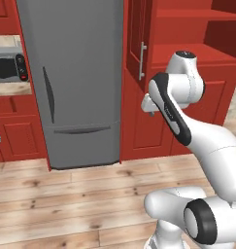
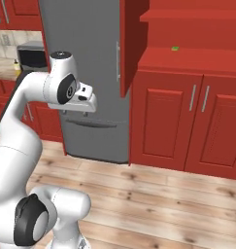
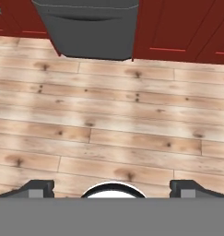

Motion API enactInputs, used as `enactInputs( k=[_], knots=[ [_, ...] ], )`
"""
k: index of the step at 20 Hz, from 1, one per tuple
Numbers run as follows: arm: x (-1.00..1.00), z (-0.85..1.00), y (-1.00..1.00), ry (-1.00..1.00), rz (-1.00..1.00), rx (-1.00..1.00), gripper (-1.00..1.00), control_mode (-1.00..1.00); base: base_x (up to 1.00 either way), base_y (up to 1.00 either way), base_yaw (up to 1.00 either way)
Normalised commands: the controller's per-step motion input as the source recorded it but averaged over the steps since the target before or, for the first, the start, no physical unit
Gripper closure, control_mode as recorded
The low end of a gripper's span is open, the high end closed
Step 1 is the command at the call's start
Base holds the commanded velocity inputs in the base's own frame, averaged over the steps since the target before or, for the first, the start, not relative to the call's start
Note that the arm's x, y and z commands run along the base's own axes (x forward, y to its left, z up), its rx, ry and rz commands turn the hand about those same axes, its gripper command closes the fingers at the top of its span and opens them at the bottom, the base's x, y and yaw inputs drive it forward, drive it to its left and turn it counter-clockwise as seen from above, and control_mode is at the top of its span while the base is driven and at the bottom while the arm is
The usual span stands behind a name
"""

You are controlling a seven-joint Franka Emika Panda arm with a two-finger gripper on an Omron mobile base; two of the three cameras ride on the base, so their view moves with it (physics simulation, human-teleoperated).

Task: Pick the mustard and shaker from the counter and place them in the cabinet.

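Pincer (image 3: 112,188) spread and empty over pale wood-plank floor (image 3: 113,120), likely parked in transit, open red shelved cabinet (image 2: 187,58) ahead.

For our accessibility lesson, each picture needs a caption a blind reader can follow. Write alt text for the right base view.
A white robot arm with dark joints rises at lower left, its gripper pointing down over a pale wooden plank floor. Behind it stands a tall grey refrigerator; to the right, an open all-red cabinet holds a tiny green block on its shelf.

Both base views behind the arm, sharing the fridge (image 1: 75,82); hand view straight down at floorboards (image 3: 109,115)
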Motion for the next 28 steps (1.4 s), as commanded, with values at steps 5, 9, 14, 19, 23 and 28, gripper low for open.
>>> enactInputs(
  k=[5, 9, 14, 19, 23, 28],
  knots=[
    [0.0, 0.0, 0.0, 0.0, 0.0, 0.0, -1.0, 1.0, 0.37, 0.92, 0.0],
    [0.0, 0.0, 0.0, 0.0, 0.0, 0.0, -1.0, 1.0, 0.72, 0.78, 0.0],
    [0.0, 0.0, 0.0, 0.0, 0.0, 0.0, -1.0, 1.0, 0.52, 0.86, 0.0],
    [0.0, 0.0, 0.0, 0.0, 0.0, 0.0, -1.0, 1.0, 0.05, 1.0, 0.0],
    [0.0, 0.0, 0.0, 0.0, 0.0, 0.0, -1.0, 1.0, 0.13, 1.0, 0.0],
    [0.0, 0.0, 0.0, 0.0, 0.0, 0.0, -1.0, 1.0, 0.2, 1.0, 0.0]
  ],
)
